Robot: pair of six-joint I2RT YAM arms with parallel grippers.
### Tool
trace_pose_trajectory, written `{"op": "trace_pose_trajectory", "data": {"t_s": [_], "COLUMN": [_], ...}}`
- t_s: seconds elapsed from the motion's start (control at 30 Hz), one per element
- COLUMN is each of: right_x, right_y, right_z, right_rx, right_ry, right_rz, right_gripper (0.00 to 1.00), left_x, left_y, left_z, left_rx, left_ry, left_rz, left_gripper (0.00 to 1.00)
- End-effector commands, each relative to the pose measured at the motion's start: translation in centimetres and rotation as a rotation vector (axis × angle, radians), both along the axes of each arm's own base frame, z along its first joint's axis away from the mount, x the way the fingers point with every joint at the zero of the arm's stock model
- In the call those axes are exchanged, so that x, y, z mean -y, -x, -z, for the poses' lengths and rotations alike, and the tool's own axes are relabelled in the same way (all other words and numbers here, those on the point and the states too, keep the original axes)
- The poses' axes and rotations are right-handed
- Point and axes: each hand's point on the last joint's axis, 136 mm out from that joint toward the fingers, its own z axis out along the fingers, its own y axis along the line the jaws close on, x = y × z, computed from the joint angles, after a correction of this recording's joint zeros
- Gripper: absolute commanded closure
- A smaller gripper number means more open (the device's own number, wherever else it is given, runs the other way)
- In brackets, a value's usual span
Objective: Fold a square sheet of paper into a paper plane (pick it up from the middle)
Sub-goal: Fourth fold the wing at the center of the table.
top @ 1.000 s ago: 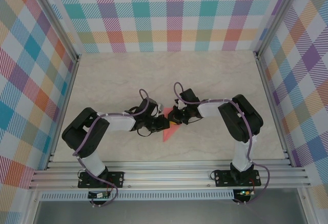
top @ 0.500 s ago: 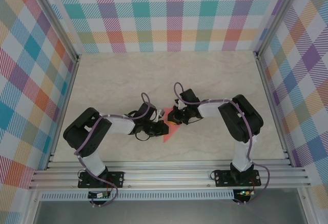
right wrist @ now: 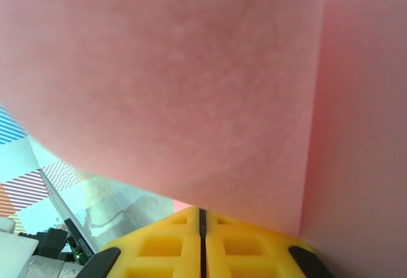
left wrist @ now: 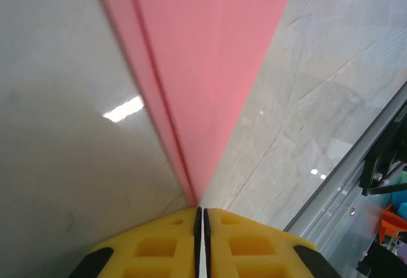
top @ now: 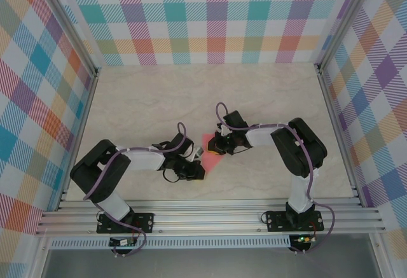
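Pale marbled table (top: pixel 267 100) beneath pink paper (top: pixel 211 155)

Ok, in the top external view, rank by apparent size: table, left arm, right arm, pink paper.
Largest: table
Next: left arm and right arm, too alike to rank
Smallest: pink paper

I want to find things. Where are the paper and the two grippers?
paper (left wrist: pixel 210 68), left wrist view, on its flat pink face.
left gripper (left wrist: pixel 199 211), left wrist view, where its yellow fingertips meet.
right gripper (right wrist: pixel 200 213), right wrist view, where its yellow fingertips meet.
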Motion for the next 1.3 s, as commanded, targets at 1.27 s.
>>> {"op": "trace_pose_trajectory", "data": {"t_s": [1.27], "right_x": [2.1], "right_y": [-2.2], "right_z": [-2.9], "right_rx": [0.051], "right_ry": [0.087], "right_rz": [0.022], "right_gripper": [0.89], "left_x": [-2.9], "left_y": [-2.8], "left_z": [4.3], "left_rx": [0.065], "left_ry": [-0.228], "left_rz": [-0.226], "left_gripper": [1.00]}}
